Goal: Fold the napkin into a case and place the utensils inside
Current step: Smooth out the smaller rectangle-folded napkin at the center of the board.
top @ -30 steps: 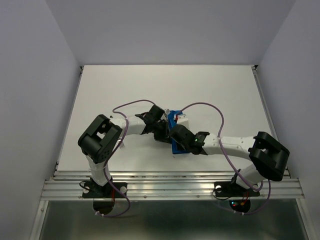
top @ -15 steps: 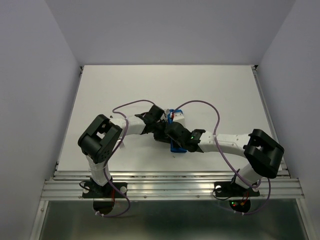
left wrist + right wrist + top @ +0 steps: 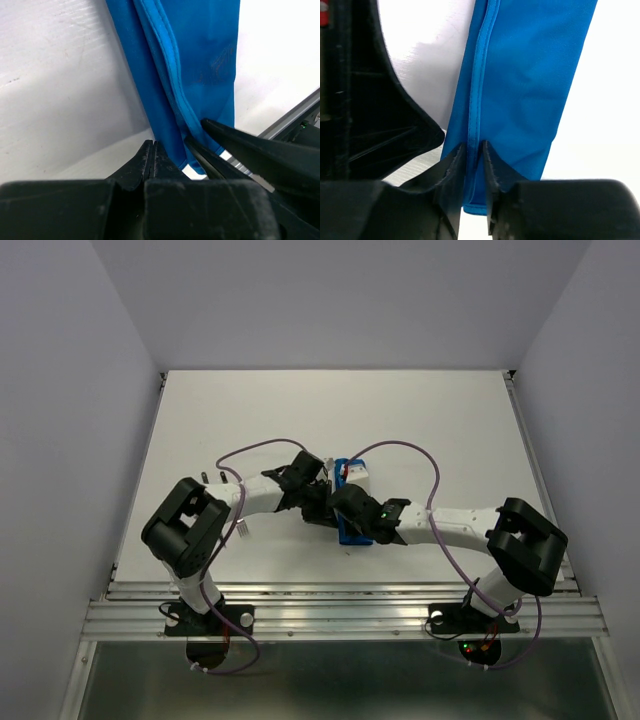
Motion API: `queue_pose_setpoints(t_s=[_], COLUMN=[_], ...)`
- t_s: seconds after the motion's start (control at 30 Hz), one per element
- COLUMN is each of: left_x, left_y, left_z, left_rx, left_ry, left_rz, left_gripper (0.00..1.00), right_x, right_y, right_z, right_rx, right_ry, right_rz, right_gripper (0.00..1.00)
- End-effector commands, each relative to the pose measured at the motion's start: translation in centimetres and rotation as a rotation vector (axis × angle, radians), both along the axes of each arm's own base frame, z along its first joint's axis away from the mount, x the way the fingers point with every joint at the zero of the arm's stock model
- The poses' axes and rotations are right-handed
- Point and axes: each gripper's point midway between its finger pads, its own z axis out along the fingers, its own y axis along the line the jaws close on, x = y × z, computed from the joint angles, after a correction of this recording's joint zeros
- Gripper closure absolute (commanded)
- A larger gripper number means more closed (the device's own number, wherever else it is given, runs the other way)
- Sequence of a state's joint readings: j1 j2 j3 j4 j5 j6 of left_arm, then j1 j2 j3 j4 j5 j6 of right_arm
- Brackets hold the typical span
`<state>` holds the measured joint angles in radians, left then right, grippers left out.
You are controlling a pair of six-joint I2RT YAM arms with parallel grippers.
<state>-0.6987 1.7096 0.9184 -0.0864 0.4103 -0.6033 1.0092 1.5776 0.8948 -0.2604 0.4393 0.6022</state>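
From the near edge, the left arm [image 3: 255, 495] and right arm [image 3: 455, 525] bend inward and meet over the middle of the worktop [image 3: 250, 420]. The right claw [image 3: 470, 151] is slightly open at the napkin [image 3: 530, 75], its 2 fingers loosely around the raised hem at the cloth's near end. Just beside it, the left claw [image 3: 151, 147] has its 2 fingers pressed together at the napkin's left edge. Whether any cloth is caught between them cannot be told. The napkin lies on the worktop as 1 narrow folded strip, bright blue, running away from both claws with layered edges along its length. At its far end, in the top view, sits a small white thing [image 3: 361, 478], too small to identify.
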Motion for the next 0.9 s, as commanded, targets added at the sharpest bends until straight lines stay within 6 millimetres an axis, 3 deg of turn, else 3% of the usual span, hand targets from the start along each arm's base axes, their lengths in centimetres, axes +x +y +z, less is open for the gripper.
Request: queue_pose_setpoints(t_s=[0.0, 0.2, 0.47, 0.87], left_x=[-0.7, -2.0, -2.6, -2.7], left_y=[0.8, 0.7, 0.3, -0.3], left_z=[1.0, 0.6, -0.2, -0.4], left_rx=[-0.001, -0.027, -0.053, -0.072], left_ry=[-0.023, 0.015, 0.051, 0.059], left_rz=[-0.016, -0.052, -0.056, -0.064], left_gripper=[1.0, 1.0, 1.0, 1.0], right_x=[0.3, -0.5, -1.2, -1.4], right_y=[0.8, 0.5, -0.5, -0.7], right_z=[0.4, -0.2, -0.6, 2.6], right_rx=[0.043, 0.046, 0.036, 0.065], right_ry=[-0.018, 0.012, 0.028, -0.053], right_rz=[-0.009, 0.0, -0.008, -0.031], right_gripper=[0.68, 0.57, 0.57, 0.55])
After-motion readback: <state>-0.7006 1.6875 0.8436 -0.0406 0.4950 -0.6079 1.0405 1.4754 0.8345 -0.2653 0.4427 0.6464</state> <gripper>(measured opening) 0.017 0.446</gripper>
